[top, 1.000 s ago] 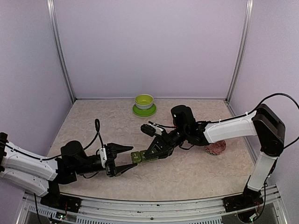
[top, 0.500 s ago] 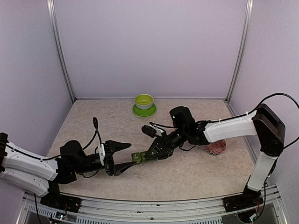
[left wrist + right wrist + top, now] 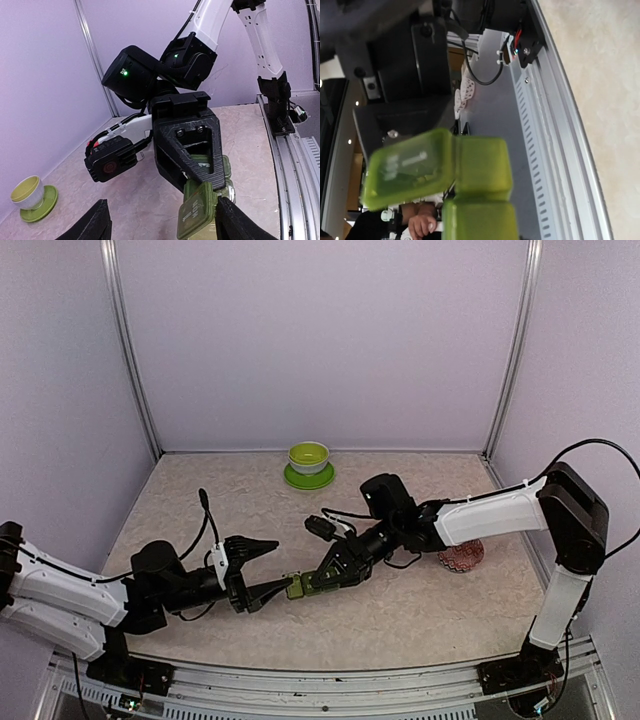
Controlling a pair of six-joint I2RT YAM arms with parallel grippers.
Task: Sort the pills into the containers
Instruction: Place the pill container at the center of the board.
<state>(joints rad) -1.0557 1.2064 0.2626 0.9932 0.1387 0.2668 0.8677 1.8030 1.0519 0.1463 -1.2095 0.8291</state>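
Containers nearer, lengthwise left-right (lid ajar)

I am working inside a booth of plain lavender walls, with two metal corner posts running up beside the back panel. A beige marbled tabletop is lying under soft, even light, and a grey slotted rail is edging its near side.

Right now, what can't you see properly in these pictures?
Pills: none show anywhere; the open compartment of the containers is behind its lid in the left wrist view, blurred in the right wrist view.
Patterned bowl: top view, partly behind the right arm.
Rest of the containers: right wrist view, cut off by the bottom edge.
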